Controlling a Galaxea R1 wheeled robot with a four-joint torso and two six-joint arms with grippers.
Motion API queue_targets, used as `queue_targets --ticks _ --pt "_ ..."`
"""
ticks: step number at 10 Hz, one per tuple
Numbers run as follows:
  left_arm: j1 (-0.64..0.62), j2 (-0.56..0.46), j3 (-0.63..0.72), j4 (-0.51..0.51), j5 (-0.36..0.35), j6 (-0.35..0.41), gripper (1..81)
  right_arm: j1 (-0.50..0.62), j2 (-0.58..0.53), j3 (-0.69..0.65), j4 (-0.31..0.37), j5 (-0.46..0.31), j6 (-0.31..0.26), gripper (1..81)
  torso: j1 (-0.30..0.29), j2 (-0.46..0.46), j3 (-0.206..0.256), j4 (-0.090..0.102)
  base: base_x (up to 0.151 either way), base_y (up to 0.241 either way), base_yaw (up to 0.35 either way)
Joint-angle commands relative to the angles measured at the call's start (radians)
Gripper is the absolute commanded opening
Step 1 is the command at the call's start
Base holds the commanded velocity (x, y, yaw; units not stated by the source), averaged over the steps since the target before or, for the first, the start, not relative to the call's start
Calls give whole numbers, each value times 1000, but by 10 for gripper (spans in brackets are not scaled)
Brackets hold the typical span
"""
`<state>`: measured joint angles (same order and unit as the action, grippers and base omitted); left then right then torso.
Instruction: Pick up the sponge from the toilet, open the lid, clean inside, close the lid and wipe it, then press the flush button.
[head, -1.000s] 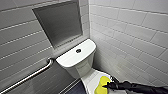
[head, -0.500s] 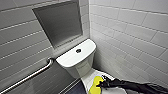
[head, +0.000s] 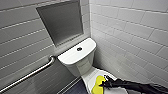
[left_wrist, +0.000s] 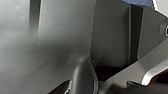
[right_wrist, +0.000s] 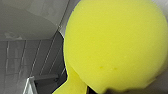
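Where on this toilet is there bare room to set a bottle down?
Bare room: the tank top on both sides of the flush button, out to its rim. A narrow strip of the lid between tank and sponge is free too. Crowded: the near lid, where the sponge lies with the right gripper at it.

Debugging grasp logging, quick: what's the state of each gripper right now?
Left gripper: cannot tell.
Right gripper: at the sponge over the lid; open or shut cannot be told.
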<state>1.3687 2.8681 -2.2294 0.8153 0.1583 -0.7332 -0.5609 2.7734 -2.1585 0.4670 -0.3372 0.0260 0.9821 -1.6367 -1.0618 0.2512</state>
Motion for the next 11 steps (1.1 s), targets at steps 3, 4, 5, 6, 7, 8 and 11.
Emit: queue_targets --ticks 3,4,5,6,7,8,11 --pt "-12 -9 13 -7 52 5 811 95 -27 16 10 -59 2 10 0 0 0 0 0 0 0" --pt "-10 -9 13 -7 52 5 811 62 -51 22 18 -25 5 10 0 0 0 0 0 0 0" --pt "-12 -9 13 -7 52 5 811 14 -90 52 28 48 3 10 0 0 0 0 0 0 0" --pt "-12 -9 13 -7 52 5 811 -21 -153 138 28 133 3 10 0 0 0 0 0 0 0" --pt "-12 -9 13 -7 53 5 811 -43 -246 292 12 245 2 10 0 0 0 0 0 0 0" --pt "-12 -9 13 -7 52 5 811 -49 -317 370 13 270 2 10 0 0 0 0 0 0 0" --pt "-12 -10 14 -7 52 5 811 -120 -426 448 12 311 2 10 0 0 0 0 0 0 0"
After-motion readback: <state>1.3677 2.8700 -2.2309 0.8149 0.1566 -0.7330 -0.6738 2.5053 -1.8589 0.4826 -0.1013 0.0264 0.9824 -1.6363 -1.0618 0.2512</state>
